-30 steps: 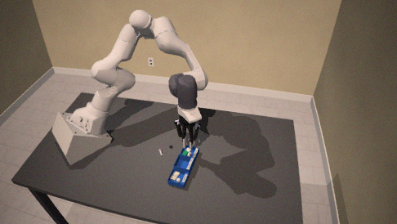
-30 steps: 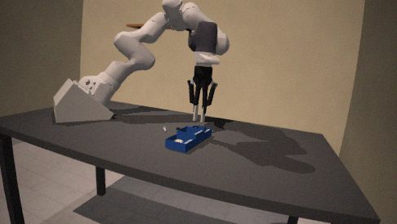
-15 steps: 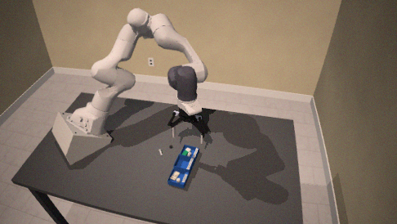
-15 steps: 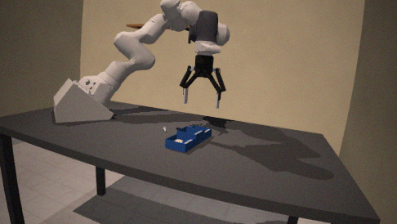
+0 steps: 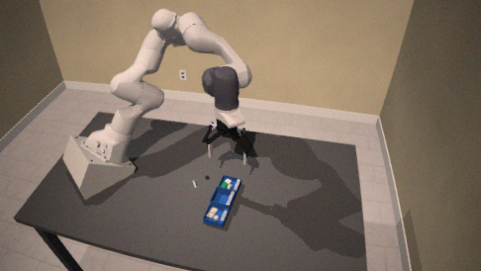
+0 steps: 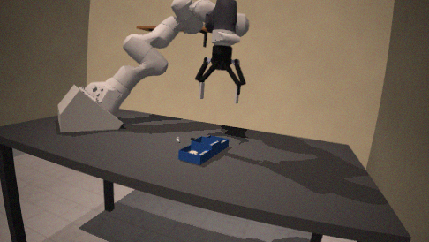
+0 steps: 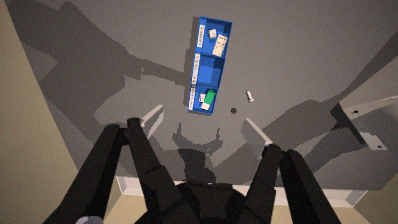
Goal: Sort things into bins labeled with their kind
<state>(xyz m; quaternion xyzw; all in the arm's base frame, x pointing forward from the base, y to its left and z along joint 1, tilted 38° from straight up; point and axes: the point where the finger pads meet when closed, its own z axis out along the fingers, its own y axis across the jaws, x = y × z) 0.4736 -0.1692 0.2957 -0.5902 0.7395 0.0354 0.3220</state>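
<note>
A long blue bin [image 5: 224, 197] [image 6: 203, 152] [image 7: 209, 70] with three labelled compartments lies on the dark table [image 5: 297, 198]. The end compartment nearest the gripper holds a green thing [image 5: 227, 183] [image 7: 210, 96] and a white thing [image 7: 205, 105]. The far end compartment holds a small die [image 7: 212, 33] and a pale dotted tile [image 7: 220, 45] [image 5: 213, 214]. The middle compartment looks empty. A small white cylinder [image 5: 194, 184] [image 6: 177, 139] [image 7: 249, 95] and a tiny black thing [image 5: 207, 177] [image 7: 233, 110] lie on the table beside the bin. My gripper [image 5: 228, 157] [image 6: 219, 98] [image 7: 203, 118] is wide open and empty, high above the table just off the bin's end.
The robot's base [image 5: 96, 158] [image 6: 81, 112] stands at the table's left end. The table edges lie well away from the bin. The label words on the bin are too small to read.
</note>
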